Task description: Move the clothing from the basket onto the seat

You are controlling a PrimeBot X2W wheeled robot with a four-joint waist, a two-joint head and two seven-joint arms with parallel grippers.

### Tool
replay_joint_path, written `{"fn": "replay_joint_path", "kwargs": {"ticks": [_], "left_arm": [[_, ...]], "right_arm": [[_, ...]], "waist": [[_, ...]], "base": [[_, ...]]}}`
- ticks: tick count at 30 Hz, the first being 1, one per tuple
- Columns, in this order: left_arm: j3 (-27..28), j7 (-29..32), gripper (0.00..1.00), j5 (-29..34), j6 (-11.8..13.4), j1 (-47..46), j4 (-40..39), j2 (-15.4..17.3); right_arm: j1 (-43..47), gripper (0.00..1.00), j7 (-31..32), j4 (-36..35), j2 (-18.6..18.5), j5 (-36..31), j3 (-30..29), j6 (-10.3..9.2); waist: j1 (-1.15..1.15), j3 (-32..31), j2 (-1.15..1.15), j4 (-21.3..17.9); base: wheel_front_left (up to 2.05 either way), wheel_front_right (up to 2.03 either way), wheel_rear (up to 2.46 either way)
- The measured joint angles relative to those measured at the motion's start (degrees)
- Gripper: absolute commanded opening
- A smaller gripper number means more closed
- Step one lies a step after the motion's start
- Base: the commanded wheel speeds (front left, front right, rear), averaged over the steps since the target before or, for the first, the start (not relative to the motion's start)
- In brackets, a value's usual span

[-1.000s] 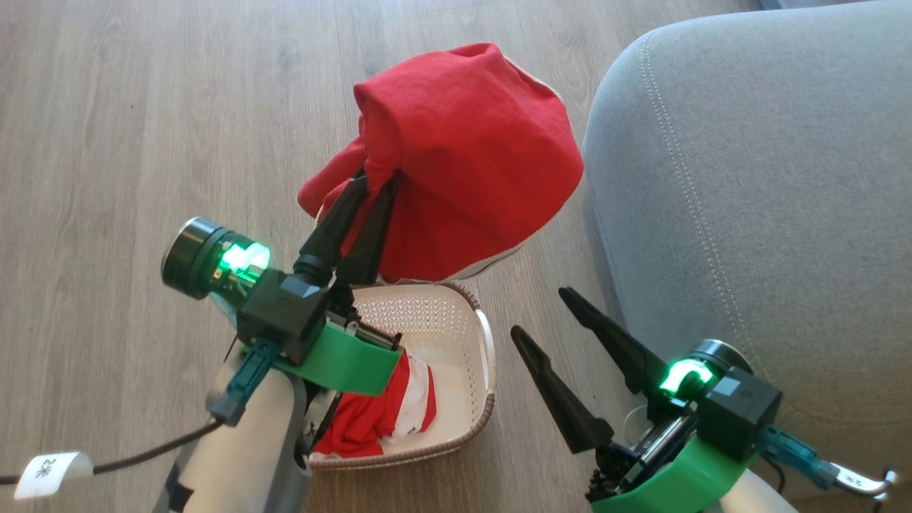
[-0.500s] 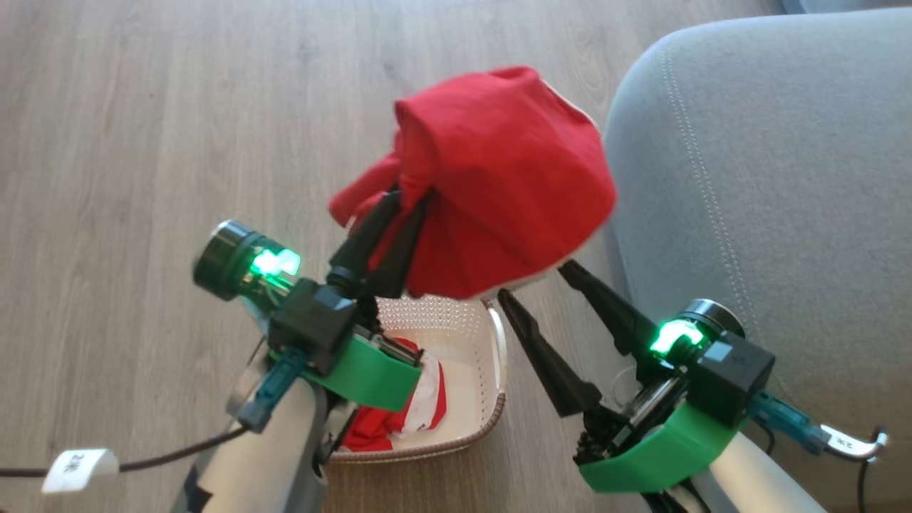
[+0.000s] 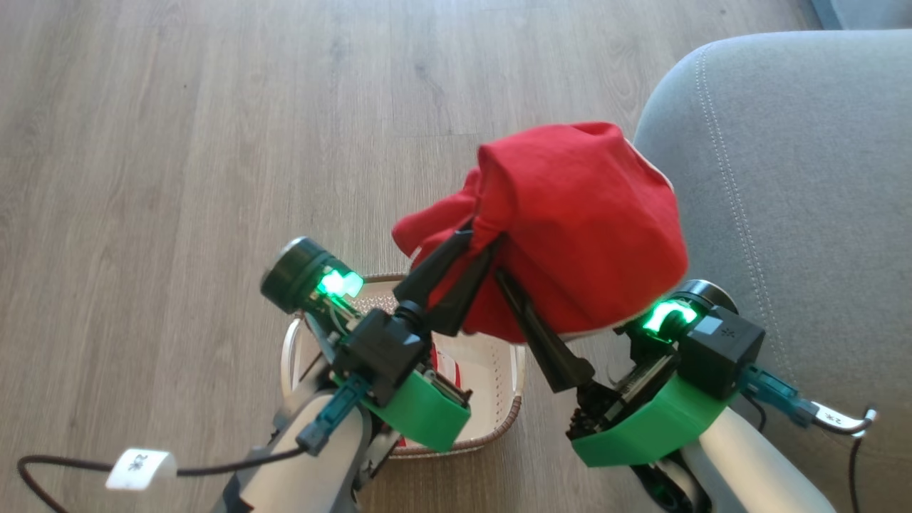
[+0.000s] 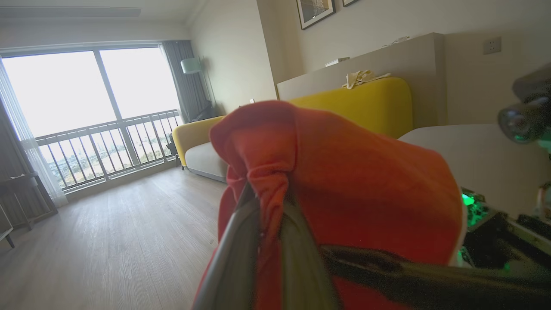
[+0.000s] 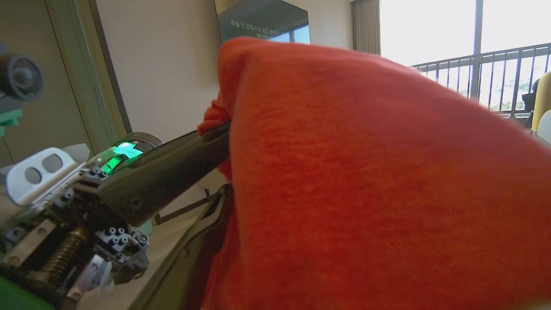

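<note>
**1. Red garment**
Pos.: clear of the basket and in the air. It is bunched into a dome w/ white trim along its lower and right edges. It hangs above the floor. In head view its right edge overlaps the rounded corner of the seat. Contact w/ the seat: cannot tell.

**2. Left gripper**
Fingers are pressed together, pinching a gathered fold at the garment's left side. Left wrist view agrees: the left gripper has cloth squeezed btwn both fingers. The rest of the red garment balloons above and right of the tips.

**3. Right gripper**
Spread wide, gripping nothing. One finger shows, running up in front of the garment's near side, tip just beside the left gripper. The 2nd finger is hidden behind cloth. In right wrist view the red garment hangs across the gap btwn the jaws and lies against the visible finger.

**4. Basket**
On the floor, below the garment and partly under the left arm. A strip of a second garment, red, shows inside. The seat stands to the right, apart from the basket.
</note>
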Motion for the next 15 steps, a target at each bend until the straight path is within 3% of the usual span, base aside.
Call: {"fn": "replay_joint_path", "kwargs": {"ticks": [4,5,6,7,15], "left_arm": [[-0.9,0.0,0.0,0.0,-0.4,0.1,0.3,-0.1],[-1.4,0.0,0.0,0.0,-0.4,0.1,0.4,-0.1],[-1.7,0.0,0.0,0.0,-0.4,0.1,0.4,-0.1],[-1.8,0.0,0.0,0.0,-0.4,0.1,0.4,-0.1],[-1.7,0.0,0.0,0.0,0.1,0.1,0.3,-0.2]], "right_arm": [[-0.1,1.0,0.0,0.3,0.9,0.0,0.0,0.0],[-0.2,0.7,0.0,0.4,1.1,0.0,0.0,0.0],[-0.3,0.19,0.0,0.4,1.2,0.0,0.0,0.0],[-0.3,0.0,0.0,0.5,1.3,0.0,0.0,0.0],[-1.0,0.0,0.0,0.9,2.0,-0.2,-1.5,0.0]], "waist": [[0.0,-0.1,0.0,0.4],[0.0,-0.1,0.0,0.5],[0.0,-0.1,0.0,0.6],[0.0,-0.2,0.0,0.7],[0.0,0.8,0.0,0.9]], "base": [[0.0,0.0,0.0],[0.0,0.0,0.0],[0.0,0.0,0.0],[0.0,0.0,0.0],[0.0,0.0,0.0]]}}
